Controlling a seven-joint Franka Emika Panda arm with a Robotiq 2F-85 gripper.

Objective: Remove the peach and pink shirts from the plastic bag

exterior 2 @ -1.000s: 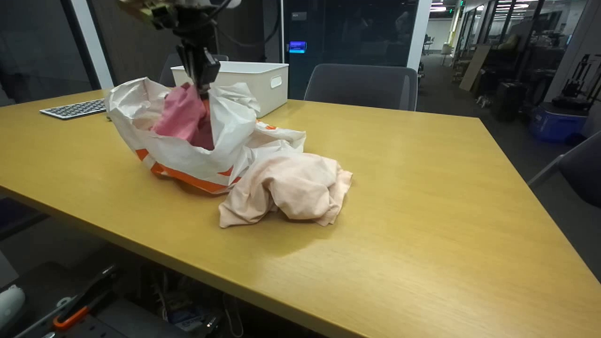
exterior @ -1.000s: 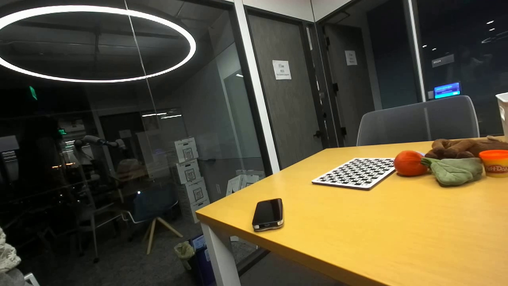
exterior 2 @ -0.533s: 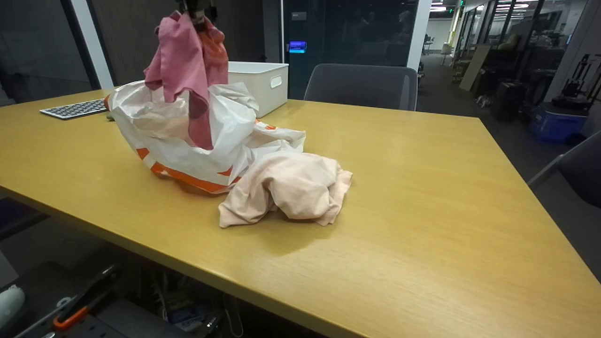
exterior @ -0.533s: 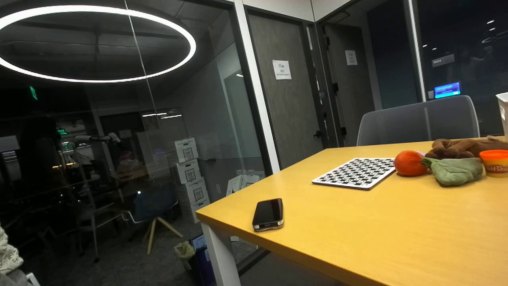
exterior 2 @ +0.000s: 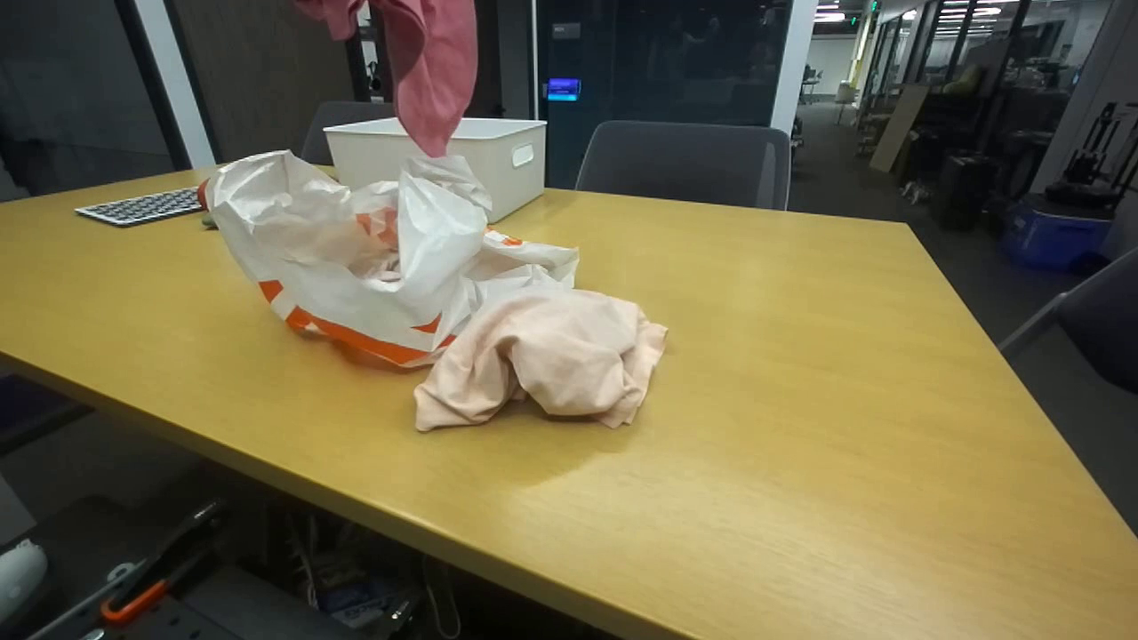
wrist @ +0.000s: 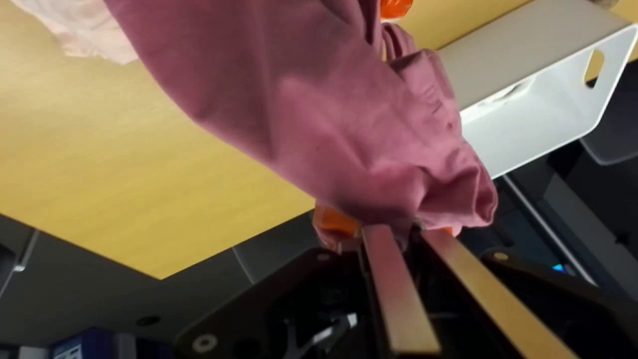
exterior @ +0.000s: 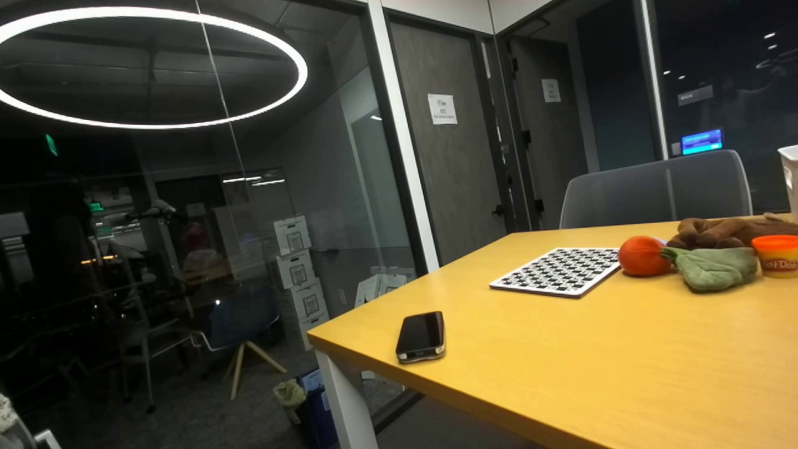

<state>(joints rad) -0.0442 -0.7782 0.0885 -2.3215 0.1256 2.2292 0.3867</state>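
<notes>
Table (exterior 2: 800, 400): yellow wood-grain top, glass wall (exterior: 330, 156) behind it, white bin (exterior 2: 513, 182) standing on it.
Play-Doh tub (exterior: 777, 257): orange lid, yellow body, brand lettering partly legible; near the white bin in an exterior view.
Paper sheet (exterior: 442, 110): on a grey door (exterior: 461, 168), well left of the white bin; print too small to read.
Checkered board (exterior: 561, 271): flat, black-and-white squares; left of the white bin in both exterior views.
Plastic bag (exterior 2: 436, 244): thin crumpled white film, orange print, mouth gaping; just in front of the white bin. Pale patch (exterior 2: 385, 267) inside, cannot tell what.
Peach shirt (exterior 2: 560, 356): out of the bag, soft heap of folds on the table; further from the white bin than the bag.
Pink shirt (exterior 2: 436, 71): smooth matte cloth, long folds, hanging clear of the table, tip overlapping the white bin in an exterior view; contact with the bag cannot be told.
Gripper (wrist: 411, 232): pinching the pink shirt's bunched end at the tips; fingers (wrist: 398, 294) side by side, close together.
Gripper pose: held above table height, white bin to its upper right in the wrist view.
</notes>
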